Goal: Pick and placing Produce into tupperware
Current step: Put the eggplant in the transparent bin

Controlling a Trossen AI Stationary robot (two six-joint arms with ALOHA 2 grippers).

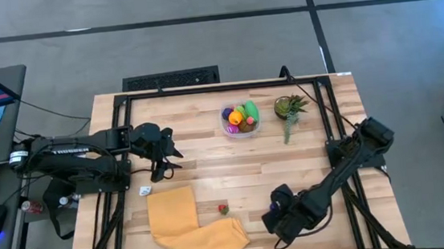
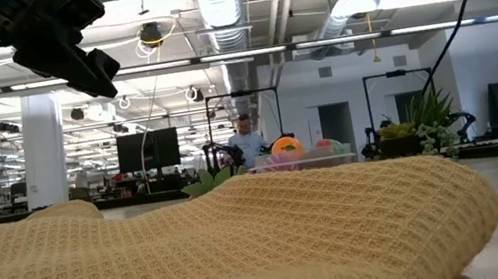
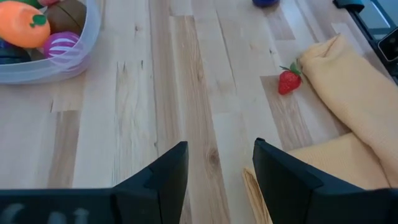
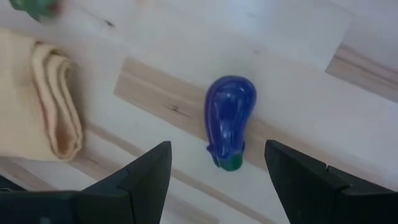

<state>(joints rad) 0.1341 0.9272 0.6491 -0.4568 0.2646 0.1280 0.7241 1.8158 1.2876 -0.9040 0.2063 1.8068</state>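
The tupperware (image 1: 240, 121) stands near the table's far edge, holding several toy pieces: orange, magenta, green and brown. A purple eggplant (image 4: 229, 118) with a green cap lies on its side on the wood near the near edge. A small red strawberry (image 3: 288, 81) rests beside the yellow cloth (image 1: 192, 224). My right gripper (image 4: 217, 149) hovers open over the eggplant, one finger to each side, touching nothing. My left gripper (image 3: 219, 149) is open above bare wood, left of the table's middle, between the tub and the cloth.
A potted green plant (image 1: 289, 106) stands just right of the tupperware. The folded yellow waffle cloth (image 2: 206, 248) covers the near left part of the table and fills the low view. Black frame rails (image 1: 118, 133) run along the table's sides. Bare wood lies between tub and cloth.
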